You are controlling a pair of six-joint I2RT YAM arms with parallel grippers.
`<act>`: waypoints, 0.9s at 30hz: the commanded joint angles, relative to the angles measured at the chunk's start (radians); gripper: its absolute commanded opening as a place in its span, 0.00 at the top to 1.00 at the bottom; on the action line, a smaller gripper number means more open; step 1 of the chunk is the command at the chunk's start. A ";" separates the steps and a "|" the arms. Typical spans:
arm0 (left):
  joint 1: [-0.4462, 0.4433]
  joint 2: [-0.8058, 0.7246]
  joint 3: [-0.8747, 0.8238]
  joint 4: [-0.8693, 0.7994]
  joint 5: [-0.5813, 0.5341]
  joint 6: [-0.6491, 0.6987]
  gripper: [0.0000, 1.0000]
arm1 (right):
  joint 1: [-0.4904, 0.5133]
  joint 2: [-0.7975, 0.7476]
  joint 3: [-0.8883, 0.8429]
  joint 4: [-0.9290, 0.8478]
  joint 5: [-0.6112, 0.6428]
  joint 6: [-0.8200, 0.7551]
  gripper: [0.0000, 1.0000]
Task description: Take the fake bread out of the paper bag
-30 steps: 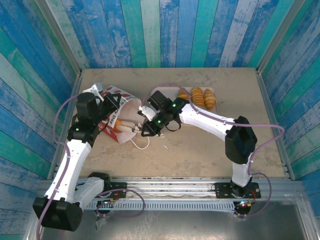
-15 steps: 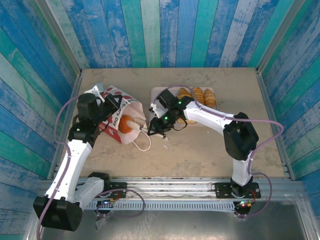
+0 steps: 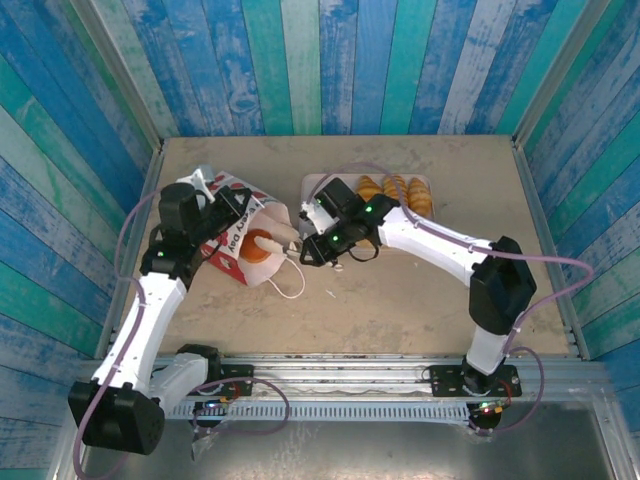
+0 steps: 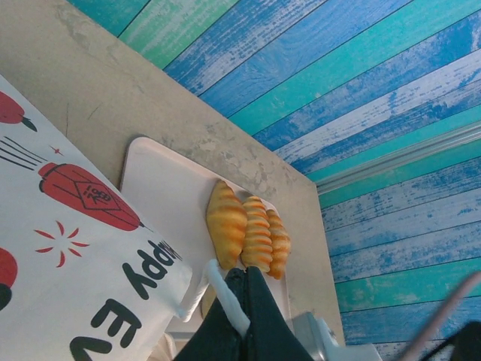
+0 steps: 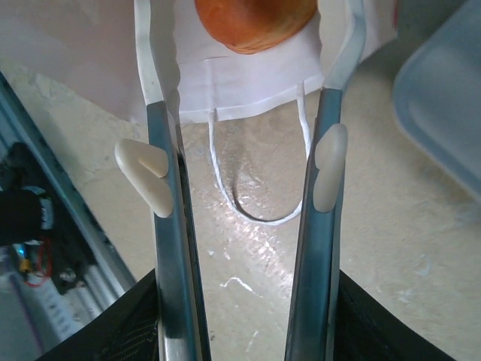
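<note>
Blue-planked walls are framing the table as your right tool, jaws spreading and empty, is easing back from the paper bag, your left tool clenching its cord, one fake bread still waiting in the mouth.

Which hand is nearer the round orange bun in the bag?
Right. The right hand is open at the mouth of the red-and-white paper bag, the round orange bun just beyond its fingertips. The left hand, shut on the white cord handle, is farther.
</note>
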 commanded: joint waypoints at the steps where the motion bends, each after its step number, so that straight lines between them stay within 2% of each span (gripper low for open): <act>1: -0.006 0.005 -0.001 0.039 0.016 0.005 1.00 | 0.072 0.015 0.060 -0.069 0.221 -0.167 0.48; 7: -0.007 -0.001 -0.001 0.033 0.013 0.008 1.00 | 0.149 0.129 0.201 -0.169 0.431 -0.285 0.44; 10: -0.007 -0.005 -0.001 0.029 0.008 0.009 1.00 | 0.158 0.176 0.258 -0.195 0.464 -0.309 0.42; 15: -0.007 -0.008 0.000 0.029 0.007 0.006 1.00 | 0.160 0.241 0.328 -0.242 0.487 -0.319 0.40; 27: -0.007 -0.015 -0.003 0.022 0.002 0.010 1.00 | 0.157 0.330 0.409 -0.252 0.395 -0.319 0.39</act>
